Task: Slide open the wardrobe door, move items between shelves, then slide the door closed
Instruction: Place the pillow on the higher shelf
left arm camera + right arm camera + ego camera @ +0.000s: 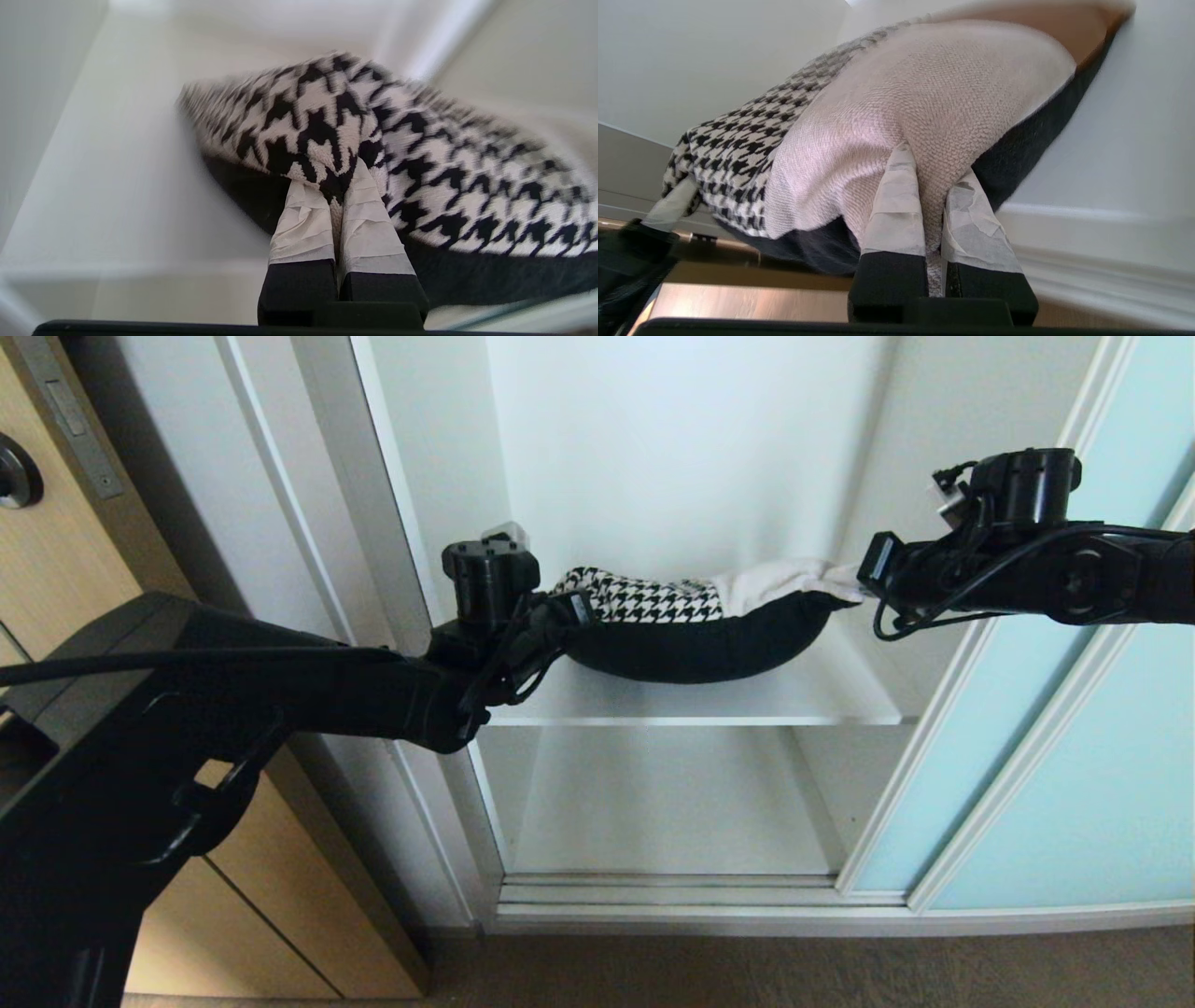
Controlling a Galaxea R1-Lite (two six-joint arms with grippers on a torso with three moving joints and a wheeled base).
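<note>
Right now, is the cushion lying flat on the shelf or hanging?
Hanging. The cushion sags between the left gripper and right gripper, each shut on one end, above the shelf.

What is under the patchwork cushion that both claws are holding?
Under the sagging black-backed houndstooth and cream cushion lies a plain white laminate shelf. Its front part shows bare; the strip behind the cushion's belly is covered. Whether the cushion touches the shelf cannot be told.

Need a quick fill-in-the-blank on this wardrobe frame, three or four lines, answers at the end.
1. The cushion is held by ____ claws at once.
2. The left claw pinches the ____-patterned patch.
3. The right claw pinches the plain ____ patch.
4. The cushion's middle sags toward the white ____ beneath it.

Missing words: two; houndstooth; cream; shelf
</note>
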